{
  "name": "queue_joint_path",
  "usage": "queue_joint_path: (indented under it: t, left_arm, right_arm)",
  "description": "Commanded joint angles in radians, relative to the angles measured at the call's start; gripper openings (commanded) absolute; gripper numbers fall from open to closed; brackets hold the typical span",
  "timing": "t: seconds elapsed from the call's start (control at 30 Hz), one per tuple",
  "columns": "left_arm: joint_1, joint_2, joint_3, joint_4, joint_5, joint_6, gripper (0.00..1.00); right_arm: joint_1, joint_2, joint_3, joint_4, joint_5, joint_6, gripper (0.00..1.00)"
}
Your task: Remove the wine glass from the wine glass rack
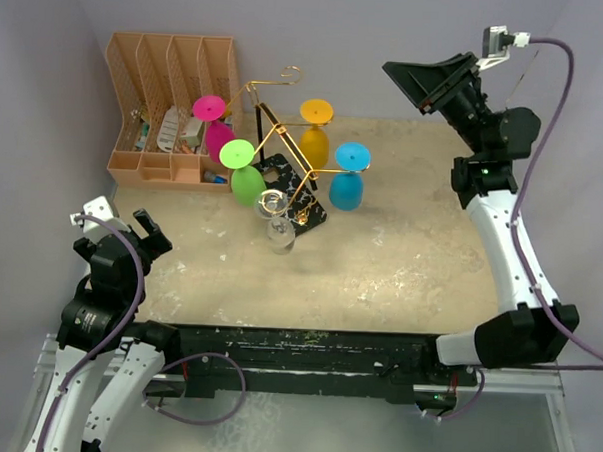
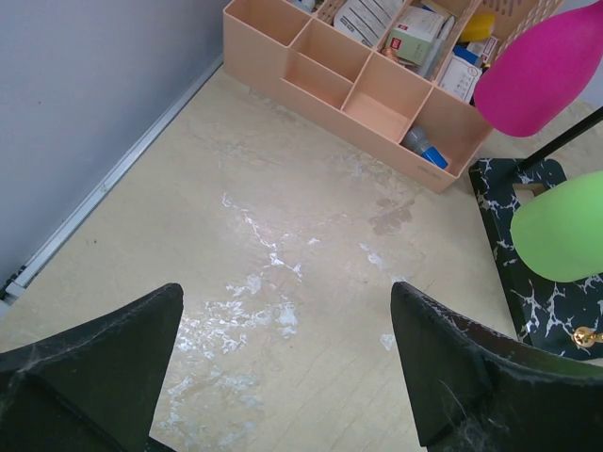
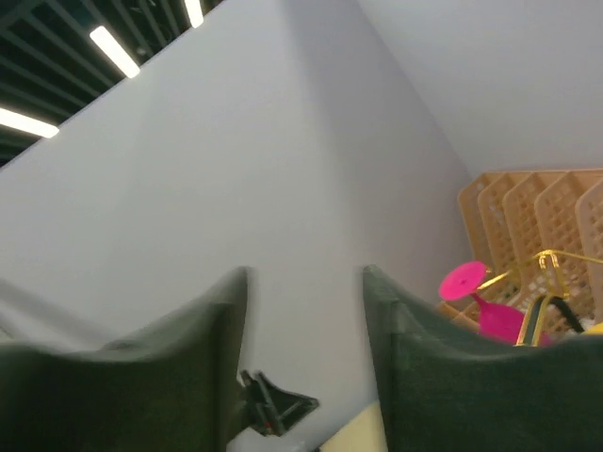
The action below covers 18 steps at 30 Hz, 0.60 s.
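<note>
The gold wire wine glass rack (image 1: 276, 133) stands mid-table on a black marbled base (image 1: 307, 211). Wine glasses hang from it upside down: pink (image 1: 215, 132), green (image 1: 246, 179), yellow (image 1: 315, 135), blue (image 1: 347, 183) and a clear one (image 1: 278, 223) at the near side. My left gripper (image 1: 149, 234) is open and empty, held well above the table at the near left, well apart from the rack. The left wrist view shows its open gripper (image 2: 287, 377) over bare table, with the pink glass (image 2: 551, 71), green glass (image 2: 561, 231) and base (image 2: 504, 202) at right. My right gripper (image 1: 408, 79) is open, empty and raised at the far right.
An orange slotted desk organiser (image 1: 172, 105) with small items stands at the back left by the wall; it also shows in the left wrist view (image 2: 367, 89). The right wrist view looks at the wall past the open gripper (image 3: 306, 282), with the pink glass (image 3: 471, 282) at right.
</note>
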Motion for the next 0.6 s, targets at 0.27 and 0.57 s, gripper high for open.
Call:
queue_joint_path:
  t: [0.27,0.57]
  left_arm:
    - [-0.007,-0.005,-0.001,0.048,0.011,0.018,0.93]
    - [-0.007,-0.015,0.0,0.043,0.003,0.013,0.93]
  right_arm:
    - [0.017,0.401,0.238,0.901,-0.359,0.668,0.42]
    - [0.087,0.432,0.684,-0.815,-0.024,-0.526,0.38]
